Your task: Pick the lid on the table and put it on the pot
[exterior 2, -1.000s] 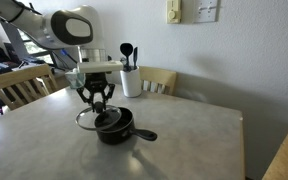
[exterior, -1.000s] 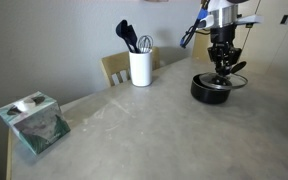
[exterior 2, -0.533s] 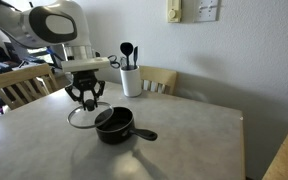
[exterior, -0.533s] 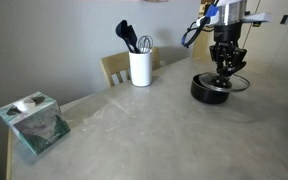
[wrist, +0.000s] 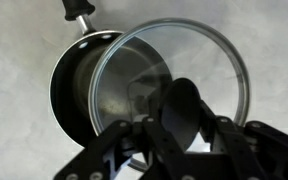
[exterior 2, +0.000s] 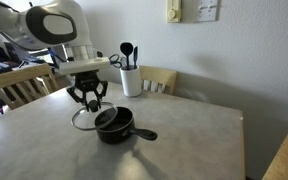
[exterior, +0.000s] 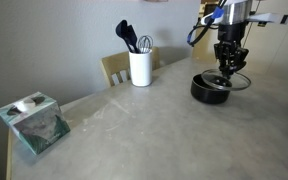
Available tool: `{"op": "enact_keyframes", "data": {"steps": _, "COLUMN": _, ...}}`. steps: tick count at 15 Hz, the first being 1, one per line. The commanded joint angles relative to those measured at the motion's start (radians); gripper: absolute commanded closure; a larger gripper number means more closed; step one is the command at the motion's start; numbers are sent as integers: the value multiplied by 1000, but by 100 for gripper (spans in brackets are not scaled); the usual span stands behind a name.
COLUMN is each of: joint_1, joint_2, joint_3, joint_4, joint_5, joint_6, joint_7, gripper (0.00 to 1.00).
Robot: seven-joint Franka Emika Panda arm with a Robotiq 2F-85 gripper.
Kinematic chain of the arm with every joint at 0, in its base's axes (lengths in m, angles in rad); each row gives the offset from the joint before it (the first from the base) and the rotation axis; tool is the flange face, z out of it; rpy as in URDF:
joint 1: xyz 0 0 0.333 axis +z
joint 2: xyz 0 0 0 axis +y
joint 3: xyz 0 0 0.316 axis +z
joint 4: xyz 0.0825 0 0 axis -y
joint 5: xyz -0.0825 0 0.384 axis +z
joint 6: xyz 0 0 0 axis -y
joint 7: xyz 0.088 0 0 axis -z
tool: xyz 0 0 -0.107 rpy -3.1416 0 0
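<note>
My gripper (exterior: 230, 66) (exterior 2: 87, 98) is shut on the black knob (wrist: 182, 102) of the clear glass lid (wrist: 196, 52). It holds the lid (exterior 2: 86, 119) a little above the grey table (exterior 2: 194, 130). The lid hangs partly over the small black pot (exterior: 211, 90) (exterior 2: 114, 125), on the side away from the pot's long handle (exterior 2: 144, 134). In the wrist view the lid's rim overlaps the pot (wrist: 76, 85), and the gripper (wrist: 184, 122) comes in from the bottom edge. The pot looks empty.
A white utensil holder (exterior: 140, 68) (exterior 2: 131, 80) with black utensils stands at the table's far edge. A tissue box (exterior: 34, 120) sits at a near corner. Wooden chairs (exterior 2: 19, 85) (exterior 2: 160, 78) stand round the table, close to the wall.
The gripper has moved only a little with the lid. In the last half second it has hardly moved.
</note>
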Motion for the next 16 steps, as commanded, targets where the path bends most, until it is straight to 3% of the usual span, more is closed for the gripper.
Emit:
{"op": "enact_keyframes", "data": {"steps": 1, "joint_1": 0, "joint_2": -28, "joint_3": -15, "joint_4": -23, "joint_5": -29, "joint_6": 29, "joint_7": 15, "gripper": 85}}
{"op": "enact_keyframes", "data": {"steps": 5, "joint_1": -1, "joint_2": -1, "joint_3": -14, "joint_4": 2, "joint_5": -6, "joint_6": 12, "joint_7": 3, "gripper": 85}}
{"op": "enact_keyframes", "data": {"steps": 6, "joint_1": -1, "joint_2": 0, "joint_3": -14, "joint_4": 2, "joint_5": -6, "joint_6": 12, "joint_7": 3, "gripper": 60}}
{"op": "enact_keyframes", "data": {"steps": 10, "joint_1": -1, "joint_2": 4, "joint_3": -13, "joint_4": 2, "joint_5": -6, "joint_6": 12, "joint_7": 3, "gripper": 60}}
{"op": "enact_keyframes", "data": {"steps": 11, "joint_1": -1, "joint_2": 4, "joint_3": -13, "joint_4": 2, "joint_5": -6, "joint_6": 12, "joint_7": 3, "gripper": 85}}
{"op": "enact_keyframes", "data": {"steps": 16, "joint_1": -7, "joint_2": 97, "joint_3": -17, "joint_4": 76, "joint_5": -9, "joint_6": 32, "joint_7": 0, "gripper": 85}}
